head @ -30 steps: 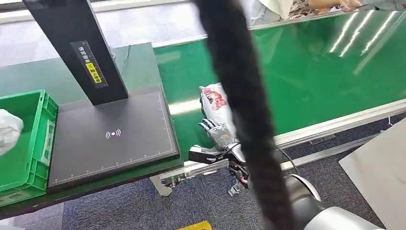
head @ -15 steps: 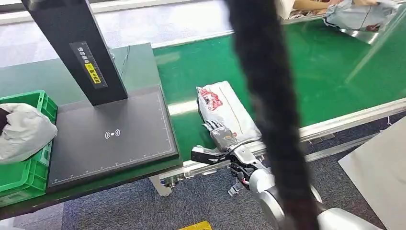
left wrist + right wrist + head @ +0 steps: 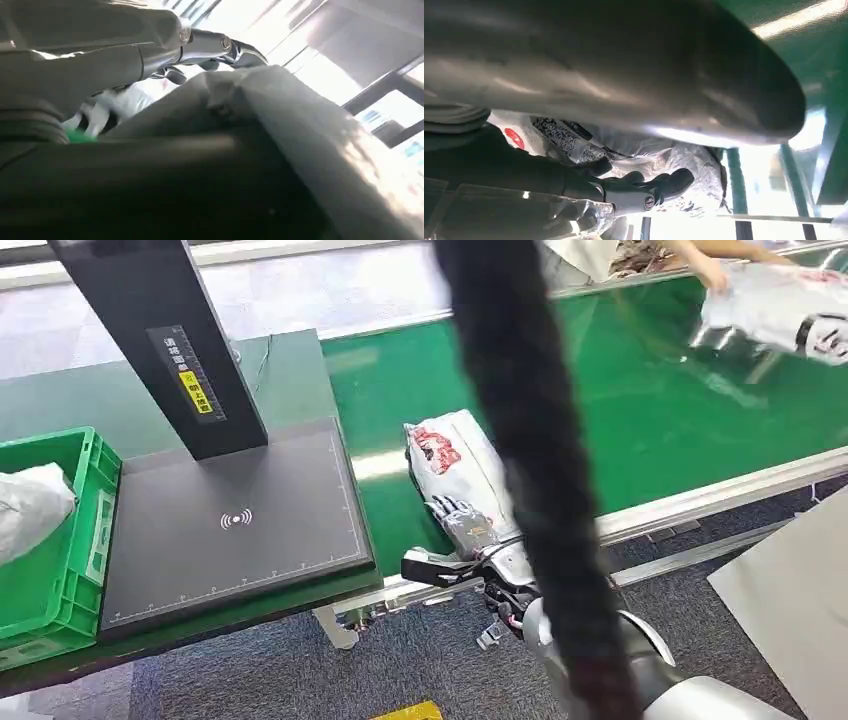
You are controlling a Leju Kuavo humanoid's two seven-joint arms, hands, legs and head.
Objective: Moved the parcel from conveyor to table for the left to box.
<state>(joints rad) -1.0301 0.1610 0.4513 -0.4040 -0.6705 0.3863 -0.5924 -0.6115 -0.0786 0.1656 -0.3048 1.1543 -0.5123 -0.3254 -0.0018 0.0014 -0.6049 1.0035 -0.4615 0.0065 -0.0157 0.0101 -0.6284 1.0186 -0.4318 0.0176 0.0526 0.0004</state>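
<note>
A white parcel with red print (image 3: 455, 458) lies on the green conveyor (image 3: 640, 410) near its front edge. My right hand (image 3: 458, 530) grips the parcel's near end: dark fingers (image 3: 659, 184) curl against the crinkled wrap (image 3: 684, 160), and the thumb (image 3: 624, 75) sits on the other side. At the far left a grey bagged parcel (image 3: 30, 512) hangs over the green box (image 3: 70, 590). My left hand (image 3: 150, 55) holds it, with fingers (image 3: 220, 46) hooked over the grey bag (image 3: 280, 110). The black scan pad (image 3: 235, 525) on the table is bare.
A black cable (image 3: 520, 440) hangs across the head view and hides part of my right arm. The dark scanner post (image 3: 165, 340) rises behind the pad. At the belt's far right a person's hand (image 3: 712, 275) holds another white parcel (image 3: 790, 315).
The parcel under my right hand has slid slightly left along the belt. The grey bag in my left hand has drawn back toward the left edge. A person has brought another parcel onto the belt.
</note>
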